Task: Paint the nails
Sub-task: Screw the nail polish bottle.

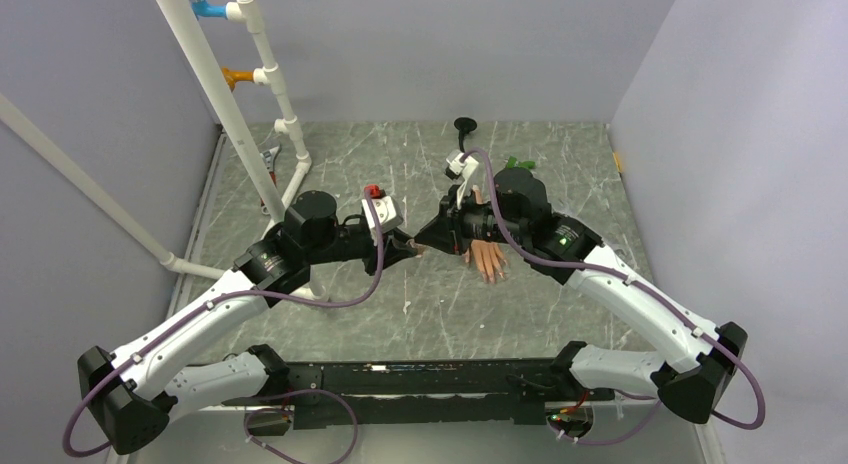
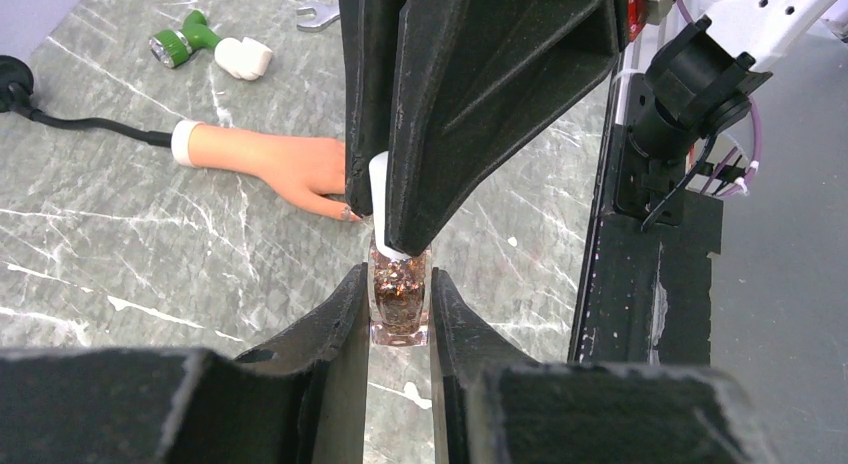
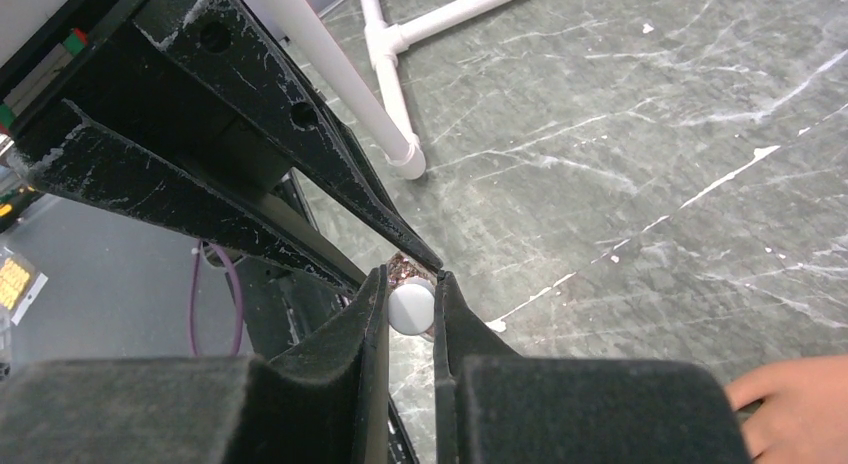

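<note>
Fingers (image 2: 335, 334) of the left gripper (image 2: 398, 284) clamp the clear square body of a small glass bottle of brown glittery polish (image 2: 400, 309), which is held tilted. The bottle is held well above the grey marbled worktop (image 2: 120, 254). Facing it, the right gripper (image 3: 411, 284) has its own fingers (image 3: 455, 334) pinched on the bottle's rounded white cap (image 3: 411, 307), so both grippers meet tip to tip at the bottle.

Well below the bottle lies a peach rubber mannequin hand (image 2: 280, 159) with a white cuff (image 2: 182, 141), flat on the worktop. Its tiny nails (image 2: 349, 214) point toward the bottle and lie far below the right fingers.

A black cord (image 2: 90, 124) leads from the cuff, away from the bottle. Farther from the bottle than the cuff are a green-and-white torch-like tool (image 2: 205, 42) and a steel spanner (image 2: 318, 17). A white plastic pipe frame (image 3: 385, 94) stands well apart from the bottle, on the left arm's side.
</note>
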Tool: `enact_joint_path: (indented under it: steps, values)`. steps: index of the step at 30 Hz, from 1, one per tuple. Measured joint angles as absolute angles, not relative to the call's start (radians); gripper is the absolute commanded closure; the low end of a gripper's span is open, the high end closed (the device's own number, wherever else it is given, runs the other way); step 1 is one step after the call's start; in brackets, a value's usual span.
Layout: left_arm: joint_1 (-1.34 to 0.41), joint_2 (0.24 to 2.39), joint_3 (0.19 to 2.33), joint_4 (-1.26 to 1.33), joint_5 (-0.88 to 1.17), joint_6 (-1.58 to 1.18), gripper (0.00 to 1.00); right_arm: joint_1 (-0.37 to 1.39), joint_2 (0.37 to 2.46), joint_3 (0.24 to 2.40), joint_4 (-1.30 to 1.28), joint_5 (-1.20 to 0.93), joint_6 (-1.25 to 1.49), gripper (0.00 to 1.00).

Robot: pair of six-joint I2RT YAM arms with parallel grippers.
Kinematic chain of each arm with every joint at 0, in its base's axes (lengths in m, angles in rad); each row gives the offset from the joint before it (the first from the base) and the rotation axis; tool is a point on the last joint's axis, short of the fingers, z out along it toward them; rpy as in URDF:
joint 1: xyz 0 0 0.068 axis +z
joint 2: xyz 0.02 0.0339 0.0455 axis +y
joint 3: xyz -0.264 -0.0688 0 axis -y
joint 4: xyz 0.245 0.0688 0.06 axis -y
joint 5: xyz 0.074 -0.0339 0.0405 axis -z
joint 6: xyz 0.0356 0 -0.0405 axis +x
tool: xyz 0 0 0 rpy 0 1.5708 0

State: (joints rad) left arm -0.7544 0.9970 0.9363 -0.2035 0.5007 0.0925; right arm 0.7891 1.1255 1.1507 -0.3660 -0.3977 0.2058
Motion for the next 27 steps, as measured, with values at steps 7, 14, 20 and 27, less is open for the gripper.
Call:
enact_joint_path:
  steps: [7,14,20,27]
  values:
    - [-0.754,0.997,0.936,-0.200,0.498,0.093,1.00,0.789,1.134,1.171,-0.395,-0.395,0.228,0.50]
    - [-0.747,0.997,0.936,-0.193,0.468,0.096,1.00,0.798,1.147,1.243,-0.448,-0.422,0.231,0.25]
    - [-0.744,0.996,0.936,-0.191,0.454,0.109,1.00,0.798,1.144,1.279,-0.479,-0.425,0.200,0.24]
    - [-0.736,0.994,0.936,-0.191,0.458,0.112,1.00,0.798,1.076,1.273,-0.525,-0.398,0.157,0.25]
